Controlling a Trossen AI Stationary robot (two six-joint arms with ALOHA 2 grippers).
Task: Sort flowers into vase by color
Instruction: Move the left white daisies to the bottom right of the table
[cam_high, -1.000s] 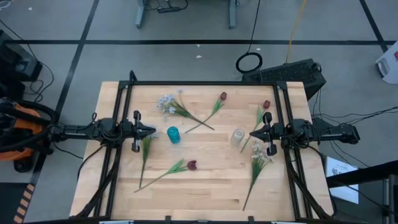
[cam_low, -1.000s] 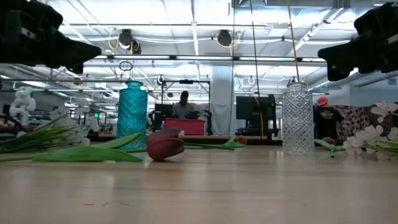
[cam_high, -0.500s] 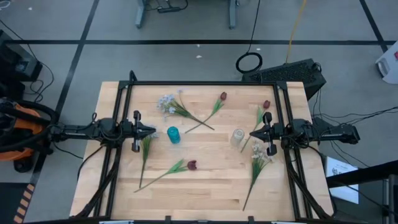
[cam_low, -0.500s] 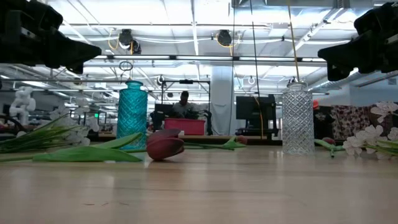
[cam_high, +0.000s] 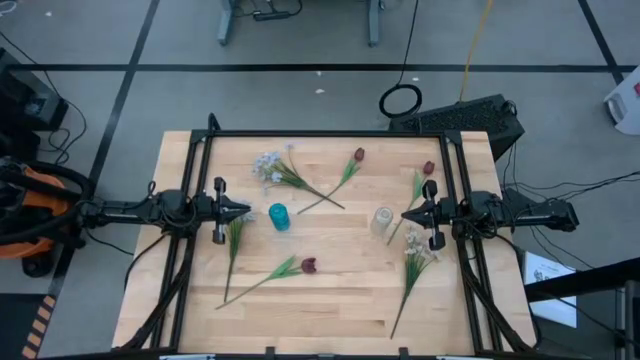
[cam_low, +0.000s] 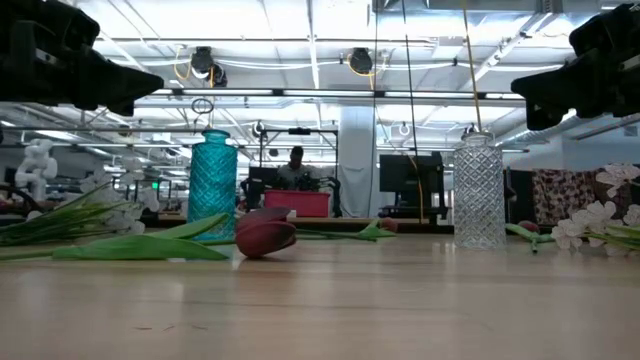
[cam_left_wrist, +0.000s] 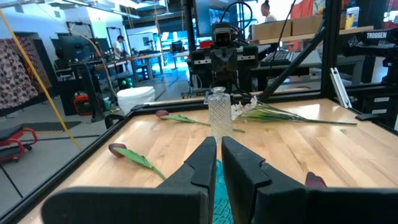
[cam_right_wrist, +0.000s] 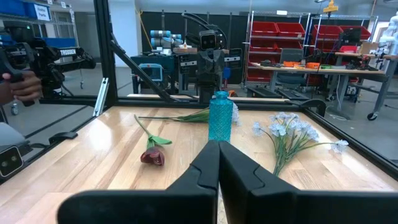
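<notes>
Left pincer (cam_high: 246, 211): parked at 9 o'clock above the surface (cam_high: 330, 290), fingers nearly pressed together with just a sliver between, holding nothing.
Right pincer (cam_high: 405, 216): at 3 o'clock, tips fully pressed together, also empty.
Vases: teal vase (cam_high: 279, 216) just left of centre, clear glass vase (cam_high: 383, 219) just right of it, both upright and with nothing in them yet.
Red tulips: one at 6 o'clock (cam_high: 307, 265), one at 12 (cam_high: 358, 155), one around 2 (cam_high: 428, 168), all lying flat.
White sprays: one bunch at 11 o'clock (cam_high: 268, 166), another at 4 (cam_high: 415, 248).
Handling guess: fake flowers, so super light, stems probably springy and a bit slick.
Where to grab: I'd pinch mid-stem, not the heads; the blossoms look like they'd crush or snag.
</notes>
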